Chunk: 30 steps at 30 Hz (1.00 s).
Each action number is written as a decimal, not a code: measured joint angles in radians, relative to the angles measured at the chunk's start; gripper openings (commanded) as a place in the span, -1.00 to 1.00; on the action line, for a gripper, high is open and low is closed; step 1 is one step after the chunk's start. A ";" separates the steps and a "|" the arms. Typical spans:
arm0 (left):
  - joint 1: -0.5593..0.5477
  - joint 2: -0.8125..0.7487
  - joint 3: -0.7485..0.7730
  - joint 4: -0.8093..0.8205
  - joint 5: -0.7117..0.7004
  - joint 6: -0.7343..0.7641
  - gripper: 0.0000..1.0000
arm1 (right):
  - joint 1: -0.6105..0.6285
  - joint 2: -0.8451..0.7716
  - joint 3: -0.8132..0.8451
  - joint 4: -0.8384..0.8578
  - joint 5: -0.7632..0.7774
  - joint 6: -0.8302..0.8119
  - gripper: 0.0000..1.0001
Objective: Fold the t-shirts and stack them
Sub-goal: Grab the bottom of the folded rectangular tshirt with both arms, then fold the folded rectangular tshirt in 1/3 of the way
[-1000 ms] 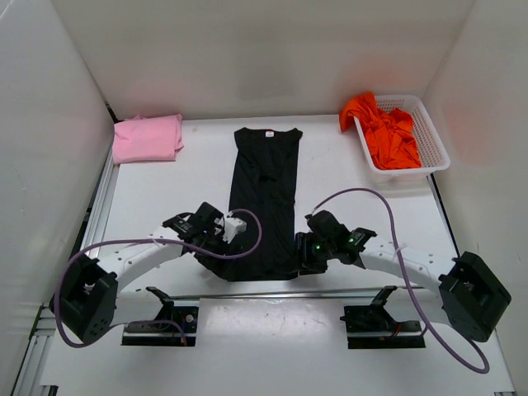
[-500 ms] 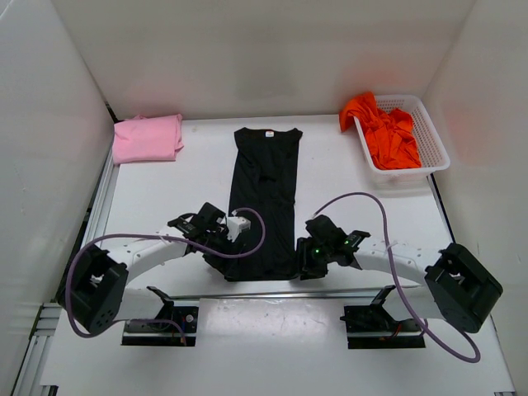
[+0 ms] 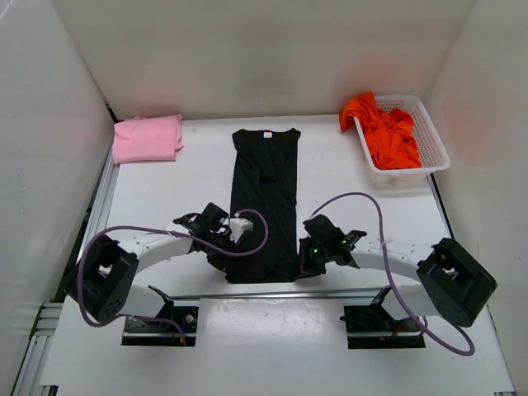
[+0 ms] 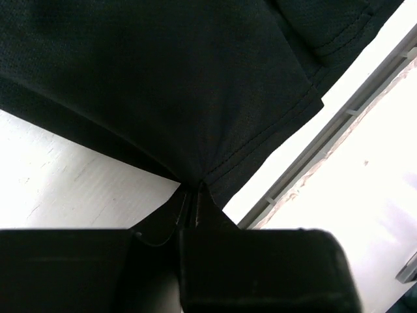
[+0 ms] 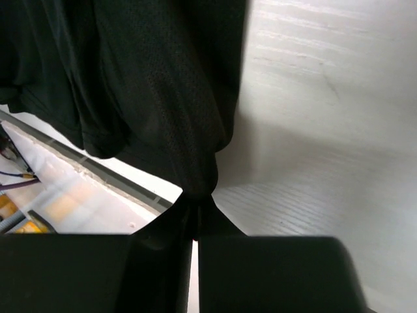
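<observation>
White table [image 3: 165, 190] between white walls; black t-shirt [image 3: 266, 186] lies long and narrow down the middle, collar at far end, hem at near edge; white mesh basket [image 3: 436, 142] far right; orange-red t-shirt [image 3: 386, 136] bunched in it, spilling over its left rim; pink t-shirt [image 3: 147, 138] folded at far left corner; left gripper [image 4: 193, 194] pinched closed on the black shirt's near left hem corner; right gripper [image 5: 195, 207] pinched closed on the near right corner, fabric bunched at the fingertips.
</observation>
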 measured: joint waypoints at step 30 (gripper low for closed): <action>0.248 0.459 0.809 -0.235 -0.115 0.008 -0.79 | -0.455 0.604 0.985 -0.407 -0.243 -0.374 -1.00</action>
